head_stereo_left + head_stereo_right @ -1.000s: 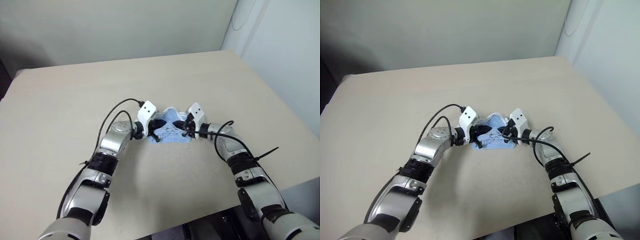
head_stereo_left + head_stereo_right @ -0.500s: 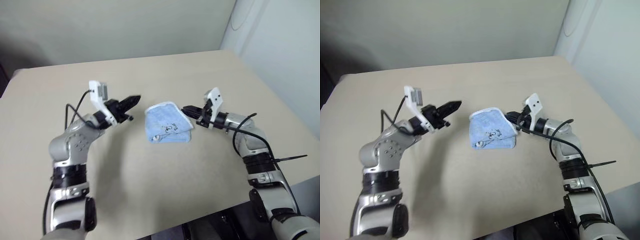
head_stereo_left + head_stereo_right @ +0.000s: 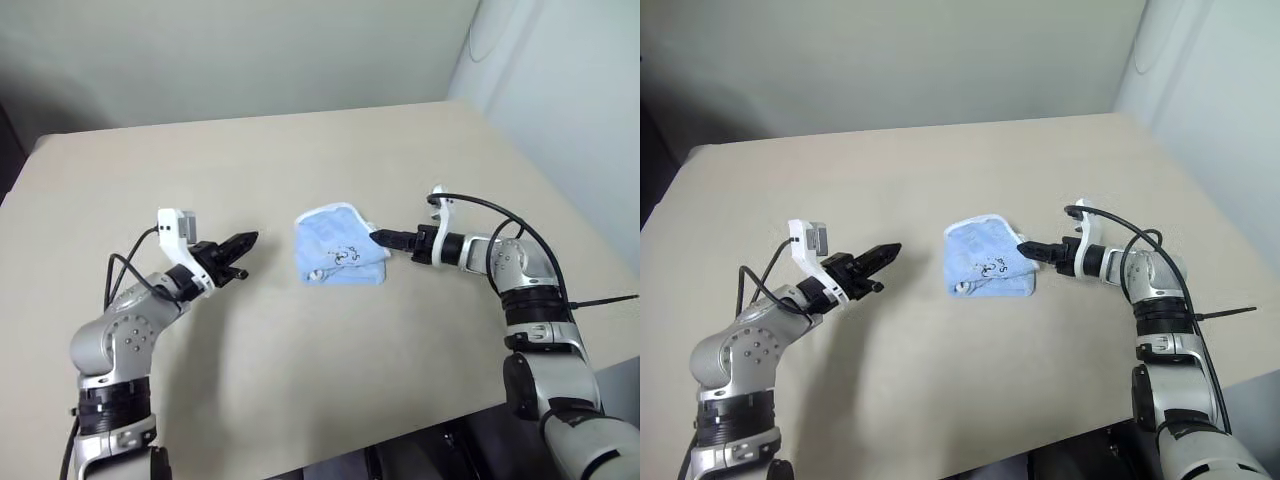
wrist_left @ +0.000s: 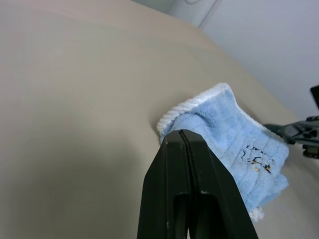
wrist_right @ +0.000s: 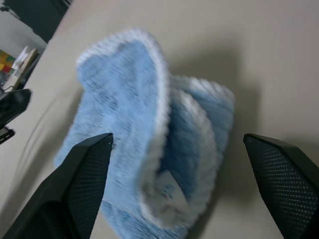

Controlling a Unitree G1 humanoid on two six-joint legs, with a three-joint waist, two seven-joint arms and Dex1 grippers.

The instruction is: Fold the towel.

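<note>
The towel (image 3: 338,250), light blue with white edging and a small dark mark, lies folded in a bundle on the middle of the table. My left gripper (image 3: 250,240) hovers to its left, well apart from it, shut and holding nothing. The left wrist view shows its closed fingers (image 4: 180,149) pointing at the towel (image 4: 234,134). My right gripper (image 3: 380,237) is at the towel's right edge. Its fingers (image 5: 84,174) are spread wide in the right wrist view, with the towel (image 5: 149,134) lying just ahead between them, not gripped.
The beige table (image 3: 300,150) stretches wide around the towel. Its right edge runs close to a white wall (image 3: 570,110). Its near edge lies under my arms.
Both grippers have left the towel and drawn apart. The left arm swung out to the left and stayed shut. The right gripper rolled, backed off slightly right and opened. The towel stays folded.
</note>
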